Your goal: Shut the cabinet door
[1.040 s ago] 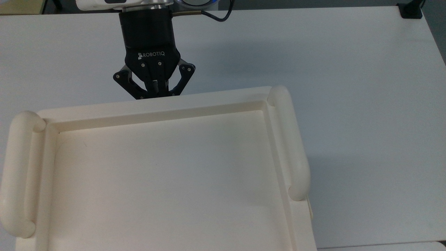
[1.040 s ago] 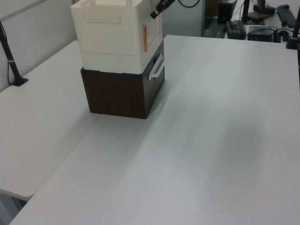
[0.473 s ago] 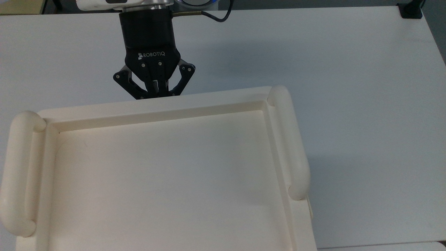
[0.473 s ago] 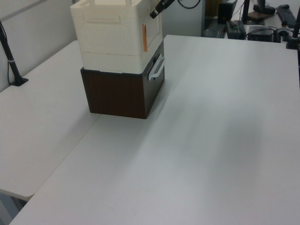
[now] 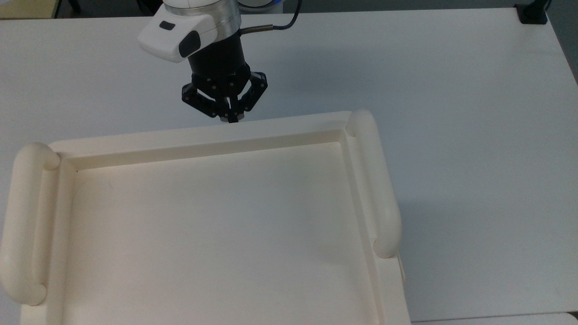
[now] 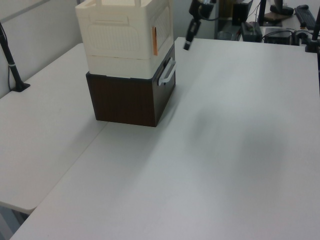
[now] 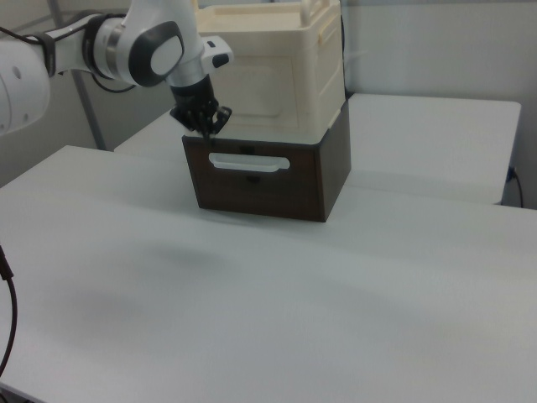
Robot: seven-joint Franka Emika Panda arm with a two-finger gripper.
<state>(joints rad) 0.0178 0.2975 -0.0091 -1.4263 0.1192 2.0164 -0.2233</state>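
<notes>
You had the gripper (image 5: 230, 118), fingers pressed together on nothing, at upper centre beside the cabinet (image 6: 125, 42), whose door (image 7: 264, 92) looked flush, so I judged the closing done and only retreat remained.

A dark brown box (image 7: 260, 180) with a white handle (image 7: 248, 163) stands on the white table (image 7: 277, 294).

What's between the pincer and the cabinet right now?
Nothing: in the left view, a bare stretch of white table separates the pincer from the cabinet.
</notes>
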